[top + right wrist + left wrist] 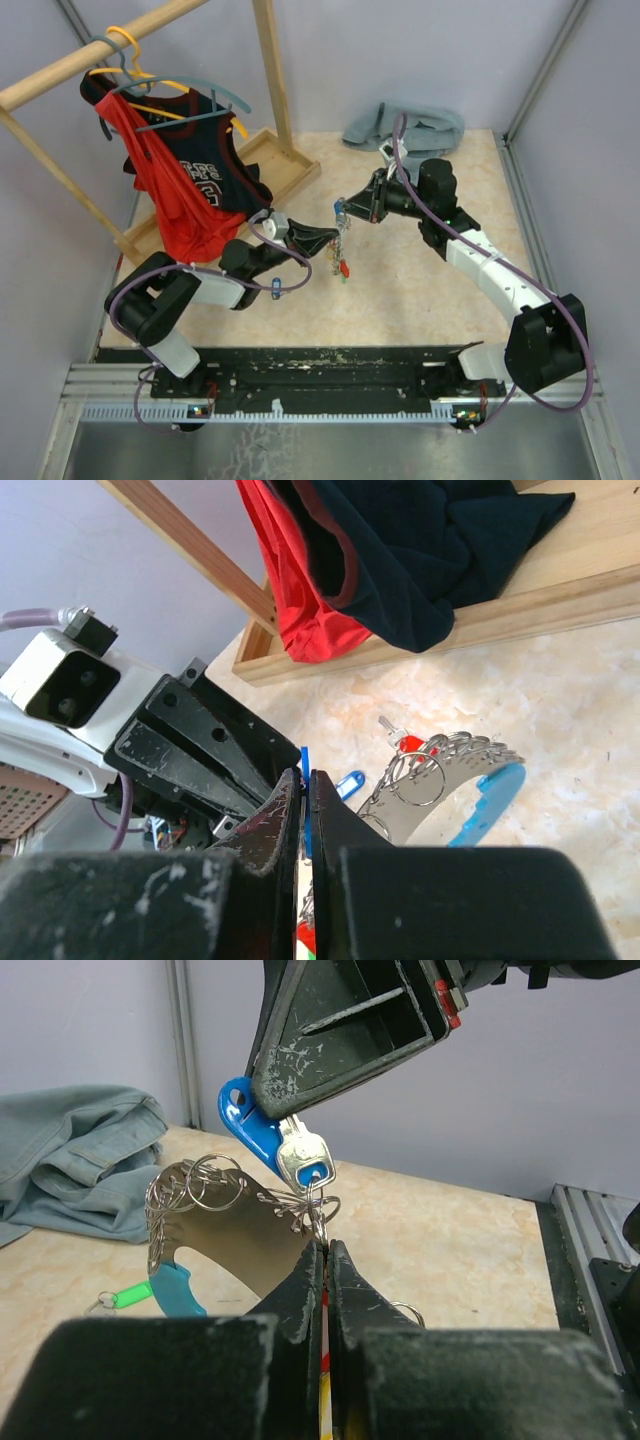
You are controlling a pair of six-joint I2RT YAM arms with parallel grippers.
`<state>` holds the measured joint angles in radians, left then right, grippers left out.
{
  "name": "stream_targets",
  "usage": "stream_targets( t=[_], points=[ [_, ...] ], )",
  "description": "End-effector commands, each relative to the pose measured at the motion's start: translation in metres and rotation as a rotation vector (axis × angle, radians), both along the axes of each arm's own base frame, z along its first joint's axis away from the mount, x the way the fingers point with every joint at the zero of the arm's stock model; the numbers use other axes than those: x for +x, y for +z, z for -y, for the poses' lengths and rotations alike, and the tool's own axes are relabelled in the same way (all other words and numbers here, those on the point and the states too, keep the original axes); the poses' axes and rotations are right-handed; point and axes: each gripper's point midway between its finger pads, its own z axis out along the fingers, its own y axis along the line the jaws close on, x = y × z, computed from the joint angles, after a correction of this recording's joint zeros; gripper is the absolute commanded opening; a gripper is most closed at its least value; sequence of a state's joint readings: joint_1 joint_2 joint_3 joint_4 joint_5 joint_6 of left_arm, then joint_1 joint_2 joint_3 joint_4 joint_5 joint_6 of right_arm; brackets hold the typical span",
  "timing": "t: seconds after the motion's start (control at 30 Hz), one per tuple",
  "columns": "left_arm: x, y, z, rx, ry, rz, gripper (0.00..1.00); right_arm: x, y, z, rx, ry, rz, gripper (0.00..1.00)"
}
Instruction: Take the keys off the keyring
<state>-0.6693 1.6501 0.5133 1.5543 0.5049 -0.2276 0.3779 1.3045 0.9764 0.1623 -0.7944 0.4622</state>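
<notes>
The keyring bunch (343, 240) hangs between my two grippers above the table, with red and green tags (343, 270) dangling below. My left gripper (327, 1246) is shut on a thin silvery ring (318, 1203) of the keyring. That ring passes through a silver key (303, 1158). My right gripper (305, 777) is shut on that key's blue tag (248, 1125) and pulls from above. A wide curved metal band strung with several small rings (200, 1185), with a light blue end (180, 1290), hangs from the bunch. It also shows in the right wrist view (440, 770).
A loose blue tag (275, 288) lies on the table by the left arm and also shows in the right wrist view (348, 783). Grey-blue cloth (405, 128) lies at the back. A wooden rack (270, 170) with hangers and a red and black jersey (185, 190) stands at the back left.
</notes>
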Motion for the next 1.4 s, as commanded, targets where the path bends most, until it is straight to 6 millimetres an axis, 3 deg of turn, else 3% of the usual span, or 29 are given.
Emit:
stream_targets(
  t=[0.0,0.2,0.4,0.53,0.9,1.0,1.17,1.23,1.27,1.37],
  points=[
    [-0.020,0.060,-0.016,-0.140,0.009,0.260,0.00,0.008,0.031,-0.001,0.017,-0.019,0.098,0.00],
    [-0.022,0.060,-0.016,-0.142,-0.037,0.232,0.01,-0.004,0.039,-0.006,0.058,0.057,0.109,0.00],
    [-0.025,0.059,-0.016,-0.139,-0.097,0.199,0.13,-0.010,0.043,-0.007,0.070,0.093,0.123,0.00],
    [-0.026,0.058,-0.015,-0.134,-0.123,0.184,0.28,-0.014,0.043,-0.009,0.077,0.114,0.124,0.00],
    [-0.028,0.064,-0.017,-0.150,-0.156,0.148,0.36,-0.017,0.042,-0.012,0.069,0.133,0.135,0.00],
    [-0.029,0.065,-0.018,-0.152,-0.171,0.138,0.35,-0.018,0.043,-0.013,0.067,0.138,0.140,0.00],
    [-0.029,0.065,-0.019,-0.150,-0.197,0.115,0.19,-0.018,0.042,-0.013,0.057,0.135,0.148,0.00],
    [-0.030,0.065,-0.018,-0.148,-0.212,0.106,0.10,-0.019,0.042,-0.013,0.056,0.139,0.151,0.00],
    [-0.029,0.064,-0.018,-0.147,-0.218,0.097,0.01,-0.019,0.042,-0.013,0.055,0.140,0.154,0.00],
    [-0.028,0.064,-0.019,-0.146,-0.236,0.072,0.00,-0.018,0.041,-0.013,0.044,0.140,0.161,0.00]
  ],
)
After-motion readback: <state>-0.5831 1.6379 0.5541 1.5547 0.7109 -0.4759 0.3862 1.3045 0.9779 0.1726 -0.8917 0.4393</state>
